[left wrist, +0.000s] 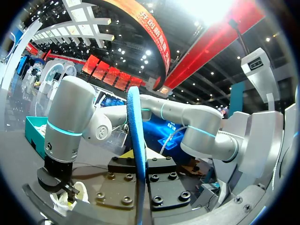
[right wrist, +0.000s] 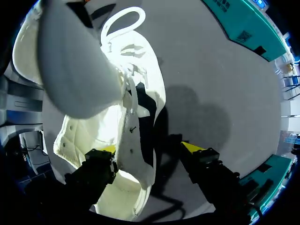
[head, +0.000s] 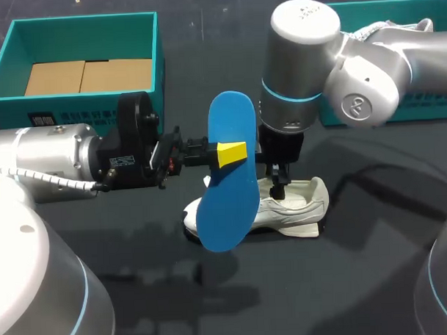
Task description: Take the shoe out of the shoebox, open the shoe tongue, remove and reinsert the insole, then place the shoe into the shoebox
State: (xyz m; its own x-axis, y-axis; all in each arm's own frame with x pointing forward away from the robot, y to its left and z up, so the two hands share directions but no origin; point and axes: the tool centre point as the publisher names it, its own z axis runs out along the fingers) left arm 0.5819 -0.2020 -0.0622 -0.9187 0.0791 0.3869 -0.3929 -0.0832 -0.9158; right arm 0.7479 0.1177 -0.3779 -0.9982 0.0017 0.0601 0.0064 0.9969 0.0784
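Left end effector (head: 232,154) clamps insole (head: 227,215) (upright); right end effector (right wrist: 149,149) apart over shoe (head: 304,203)

You have the insole (head: 227,175) upright between the fingers of the left gripper (head: 226,154), and both touch it. The shoe (head: 302,205) lies on the table (head: 360,280) under the right gripper (head: 280,186), with one finger inside it and the other outside, apart from its wall. The shoebox (head: 159,59) stands well behind the left gripper.

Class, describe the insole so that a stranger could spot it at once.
Start at the dark table and find the white shoe at its middle. By its toe, the left pincer holds up the insole: the only bright blue, flat, foot-shaped thing there.
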